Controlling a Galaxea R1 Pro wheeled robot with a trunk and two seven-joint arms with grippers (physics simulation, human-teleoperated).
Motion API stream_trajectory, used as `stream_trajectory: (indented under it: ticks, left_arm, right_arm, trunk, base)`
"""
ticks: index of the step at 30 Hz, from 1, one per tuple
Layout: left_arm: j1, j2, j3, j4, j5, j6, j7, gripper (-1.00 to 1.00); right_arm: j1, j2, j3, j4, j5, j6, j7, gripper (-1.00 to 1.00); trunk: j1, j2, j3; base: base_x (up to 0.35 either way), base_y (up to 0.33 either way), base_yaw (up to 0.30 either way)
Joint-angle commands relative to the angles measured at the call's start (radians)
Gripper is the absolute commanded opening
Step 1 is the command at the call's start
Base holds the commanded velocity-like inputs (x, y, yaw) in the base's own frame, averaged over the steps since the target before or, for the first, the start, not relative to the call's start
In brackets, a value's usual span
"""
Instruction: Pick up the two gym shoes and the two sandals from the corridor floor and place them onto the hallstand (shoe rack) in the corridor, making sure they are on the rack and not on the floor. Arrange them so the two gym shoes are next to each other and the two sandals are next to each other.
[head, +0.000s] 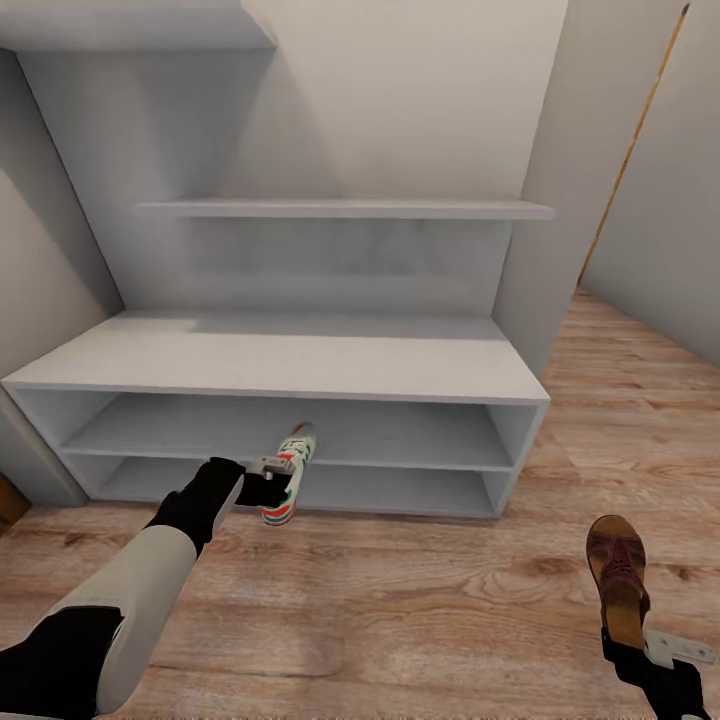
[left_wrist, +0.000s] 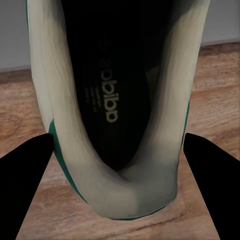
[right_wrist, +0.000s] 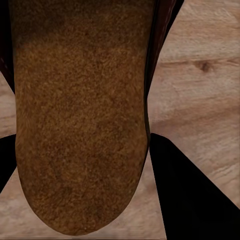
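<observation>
White gym shoe clamped (heel-first) by left pincer.

- Hallstand against white wall: pale grey-white low bench, flat top, two open shelf levels below
- Floating wall shelf above bench top, second higher one at upper left
- Bench standing directly on corridor floor, light brown wood planks with visible grain
- Gym shoe at front of open shelves, toe pointing in, heel out over floor; resting or held clear, cannot tell
- Sandal over floor planks near right, well apart from bench; contact with floor unclear
</observation>
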Motion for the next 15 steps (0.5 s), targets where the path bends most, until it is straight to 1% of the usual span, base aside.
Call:
stream_trajectory:
  ticks: [1,3,15]
  left_arm:
    - [0.000,0.000,-0.001,-0.002,-0.010,0.003,-0.007,-1.00]
    - [0.000,0.000,-0.001,-0.002,-0.010,0.003,-0.007,-1.00]
    - [0.000,0.000,-0.001,-0.006,-0.009,0.002,-0.007,-1.00]
  right_arm:
    - [-0.001,0.000,-0.005,0.000,0.008,-0.003,0.001,-1.00]
    - [-0.001,0.001,-0.005,0.000,0.008,-0.003,0.001,-1.00]
    - [-0.001,0.001,-0.005,0.002,0.008,-0.003,0.001,-1.00]
  trunk:
    - [0.000,-0.001,-0.005]
    - [0.001,-0.001,-0.013]
    - [0.001,-0.001,-0.013]
  base:
    - [0.000,0.000,0.000]
    - [0.000,0.000,0.000]
    - [0.000,0.000,0.000]
